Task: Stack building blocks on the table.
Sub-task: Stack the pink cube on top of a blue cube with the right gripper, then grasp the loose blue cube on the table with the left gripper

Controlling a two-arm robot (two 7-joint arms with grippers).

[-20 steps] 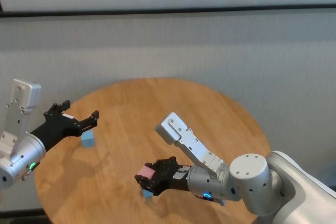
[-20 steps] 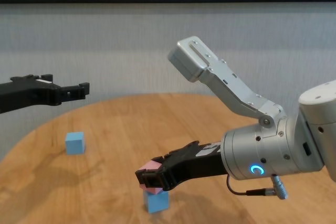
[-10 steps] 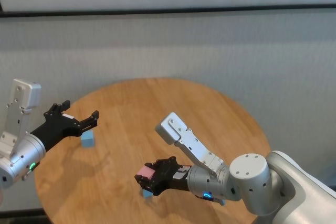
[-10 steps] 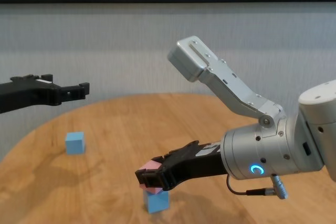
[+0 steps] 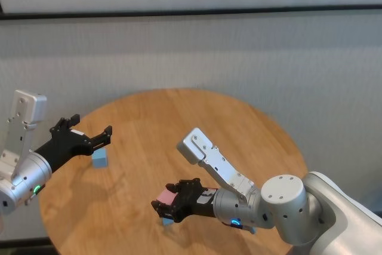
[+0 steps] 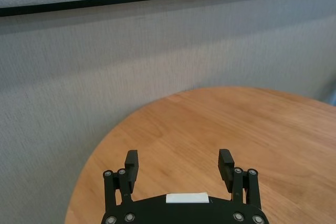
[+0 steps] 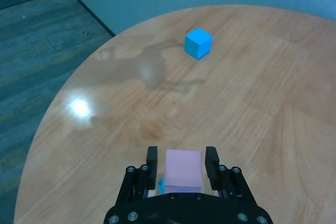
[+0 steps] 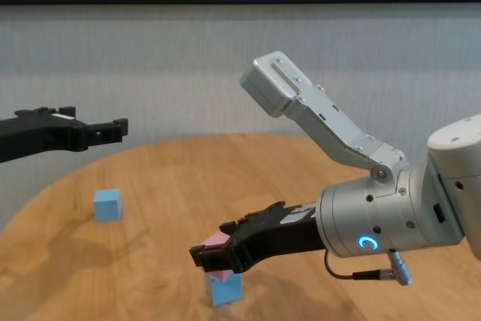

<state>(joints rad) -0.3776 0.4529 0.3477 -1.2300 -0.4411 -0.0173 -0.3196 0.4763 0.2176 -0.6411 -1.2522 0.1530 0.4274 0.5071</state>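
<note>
Right hand (image 8: 214,255) opened | pink cube (image 8: 213,241) seemingly atop blue cube (image 8: 225,288)

Behind it all stands a pale grey wall (image 5: 239,58), and a thin dark horizontal strip (image 5: 191,13) runs across it high up. Off past the edge there's blue-green carpeted floor (image 7: 37,51), with faint diagonal streaks in it.

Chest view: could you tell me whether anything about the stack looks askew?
The pink block sits off-centre on the light blue block beneath it, shifted toward the robot's left, with the open right hand around it. Nothing else looks odd.
</note>
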